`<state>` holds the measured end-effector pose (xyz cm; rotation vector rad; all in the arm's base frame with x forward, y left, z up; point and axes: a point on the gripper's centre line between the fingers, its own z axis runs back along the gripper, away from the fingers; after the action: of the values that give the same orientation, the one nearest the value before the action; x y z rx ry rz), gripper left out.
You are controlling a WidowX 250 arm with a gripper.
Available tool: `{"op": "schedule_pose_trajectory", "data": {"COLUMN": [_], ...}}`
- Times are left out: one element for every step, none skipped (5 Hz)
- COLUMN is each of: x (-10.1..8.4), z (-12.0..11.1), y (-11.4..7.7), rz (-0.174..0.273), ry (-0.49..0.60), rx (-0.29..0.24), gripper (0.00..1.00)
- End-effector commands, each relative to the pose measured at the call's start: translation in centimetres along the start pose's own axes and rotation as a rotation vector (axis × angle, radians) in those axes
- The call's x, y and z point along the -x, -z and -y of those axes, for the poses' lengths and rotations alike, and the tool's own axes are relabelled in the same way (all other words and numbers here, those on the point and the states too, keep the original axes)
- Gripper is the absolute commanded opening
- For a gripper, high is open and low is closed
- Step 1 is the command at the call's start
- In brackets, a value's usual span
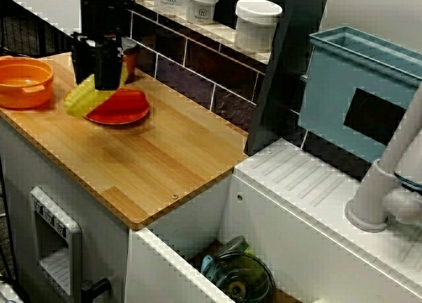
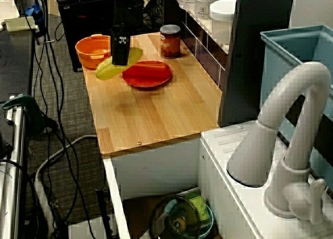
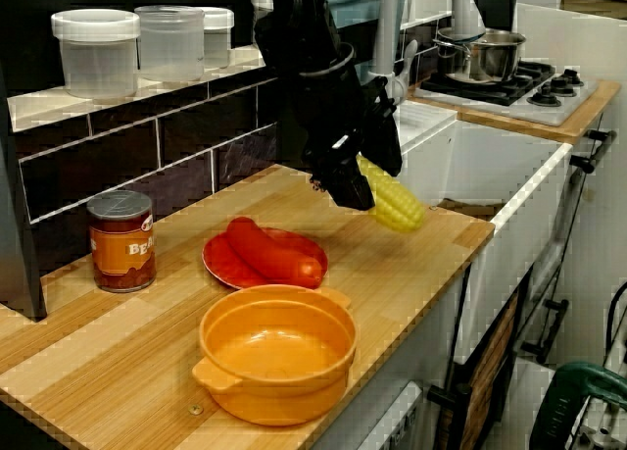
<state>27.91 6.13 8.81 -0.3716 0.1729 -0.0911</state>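
Worktop: the light wooden worktop [image 1: 165, 158] has an open edge on the side away from the tiled wall. In the view over the tap, the yellow corn cob [image 2: 105, 71] hangs near that edge, so if it slips you could lose it to the floor.
Bowl: the round orange plastic bowl [image 3: 284, 391] stands just beside the plate. A low swing of the arm could knock it.
Plate: the flat red plate [image 3: 217, 264] carries a long red sausage-shaped piece [image 3: 272, 254]. A dropped cob could roll it off.
Fingers: the black fingers [image 3: 343, 180] are closed on the cob, gripping it off-centre as far as you can tell.
Cob: it is held clear of the wood and tilted, with the longer part sticking out. That overhang could make it pivot or slide free.
Can: the orange-labelled tin can [image 3: 121, 240] stands by the wall, apart from the arm, so there is little risk there.
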Motion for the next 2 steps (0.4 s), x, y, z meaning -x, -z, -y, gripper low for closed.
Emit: {"op": "schedule_pose_trajectory", "data": {"x": [-1.72,-2.34], "z": [0.6,0.74], "y": [1.4,2.29], "rz": [0.033,0.021], "ry": [0.059,0.033], "rx": [-0.065,-0.076], "gripper": [0.0,0.0]}}
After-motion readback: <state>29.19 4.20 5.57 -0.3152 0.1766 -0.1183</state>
